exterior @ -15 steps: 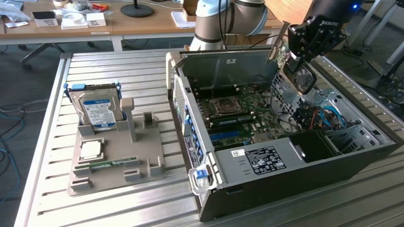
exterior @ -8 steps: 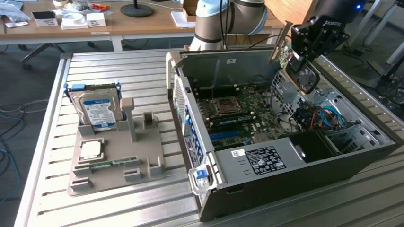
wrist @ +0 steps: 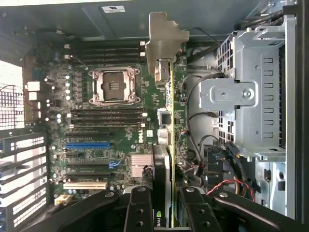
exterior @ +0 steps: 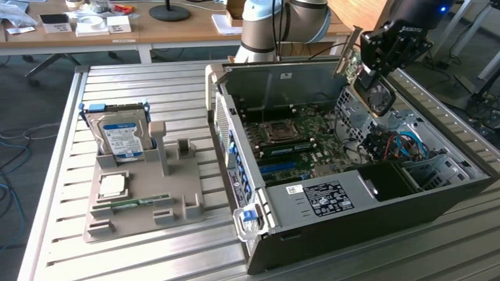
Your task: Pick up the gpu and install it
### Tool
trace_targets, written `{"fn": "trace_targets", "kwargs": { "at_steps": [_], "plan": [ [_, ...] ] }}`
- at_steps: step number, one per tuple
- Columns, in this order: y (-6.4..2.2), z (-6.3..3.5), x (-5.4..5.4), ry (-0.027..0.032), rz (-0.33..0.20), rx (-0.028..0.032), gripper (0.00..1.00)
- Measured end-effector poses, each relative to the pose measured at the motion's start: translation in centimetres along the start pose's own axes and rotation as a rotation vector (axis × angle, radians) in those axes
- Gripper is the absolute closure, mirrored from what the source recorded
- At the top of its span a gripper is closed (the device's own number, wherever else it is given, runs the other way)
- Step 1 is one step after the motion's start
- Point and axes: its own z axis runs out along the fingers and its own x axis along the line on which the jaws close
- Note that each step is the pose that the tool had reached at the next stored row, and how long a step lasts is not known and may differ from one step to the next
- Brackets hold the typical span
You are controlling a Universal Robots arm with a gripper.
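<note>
- Wrist view, closest in: the gripper (wrist: 161, 205) has its two black fingers (wrist: 138, 209) pinching the gpu (wrist: 163, 162) from either side, jaws closed on the card's fan end.
- The gpu runs edge-on away from the camera, its yellow-green board edge showing, and its pale metal bracket (wrist: 165, 41) is at the far end.
- Beneath the card lies the motherboard (wrist: 111, 125), with the open CPU socket (wrist: 114, 85) between rows of dark memory slots and a blue expansion slot (wrist: 88, 144) alongside.
- On the card's other side sit the silver drive cage (wrist: 251, 96) and a tangle of cables.
- Exterior view, front of the scene: the computer case (exterior: 352, 216) lies on its side on the slatted metal table (exterior: 156, 88), open face up.
- At the exterior view's left, a grey holder (exterior: 184, 205) carries a memory stick (exterior: 140, 203) and a processor chip (exterior: 113, 185) lying flat, and a hard drive (exterior: 121, 137) standing on edge.
- Farther back, the gripper (exterior: 373, 61) holds the gpu (exterior: 373, 91) tilted up at the case's open rim, toward the exterior view's right, bracket uppermost, seated in no slot.
- Behind it all, the robot arm's base (exterior: 273, 23) and a wooden desk (exterior: 156, 29).
</note>
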Motion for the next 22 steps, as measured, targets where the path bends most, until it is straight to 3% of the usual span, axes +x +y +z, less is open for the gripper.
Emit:
{"fn": "trace_targets", "kwargs": {
  "at_steps": [6,8,12,16,22],
  "plan": [
    [-0.02,0.22,0.01,-0.0369,-0.002,-0.0043,0.73],
    [-0.02,0.27,0.01,-0.0463,-0.003,-0.0048,0.73],
    [-0.02,0.3,0.01,-0.0491,-0.003,-0.0049,0.73],
    [-0.02,0.32,0.01,-0.0496,-0.003,-0.0005,0.73],
    [0.0,0.35,0.01,-0.0496,-0.003,-0.0001,0.73]
  ]
}}
